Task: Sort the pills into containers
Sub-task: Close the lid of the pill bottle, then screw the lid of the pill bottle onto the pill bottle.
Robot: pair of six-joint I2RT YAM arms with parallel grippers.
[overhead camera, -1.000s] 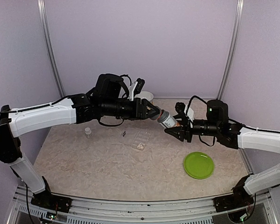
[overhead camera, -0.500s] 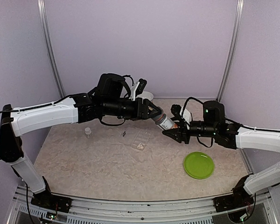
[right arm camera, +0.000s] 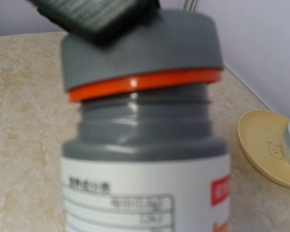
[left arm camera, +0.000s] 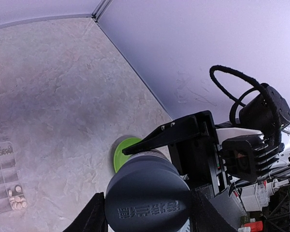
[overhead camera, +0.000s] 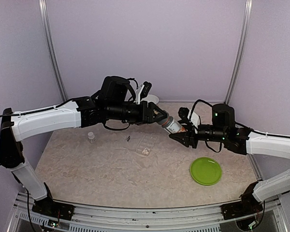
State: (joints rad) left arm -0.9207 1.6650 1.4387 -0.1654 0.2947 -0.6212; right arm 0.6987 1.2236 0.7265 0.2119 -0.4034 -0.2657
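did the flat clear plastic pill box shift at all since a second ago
No. The flat clear plastic pill box lies in the same spot in the top view, still midway between the small clear vial and the green round plate.

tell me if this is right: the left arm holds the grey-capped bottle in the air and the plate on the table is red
No: the plate is green, not red, as the top external view shows. The rest is right.

Bottle (right arm camera: 145,145) of smooth grey plastic with a matt cap (right arm camera: 140,46) and a glossy paper label (right arm camera: 135,198). Counter (overhead camera: 101,169) marbled, matt. Box (overhead camera: 146,143) clear plastic. Green plate (overhead camera: 206,170) smooth plastic.
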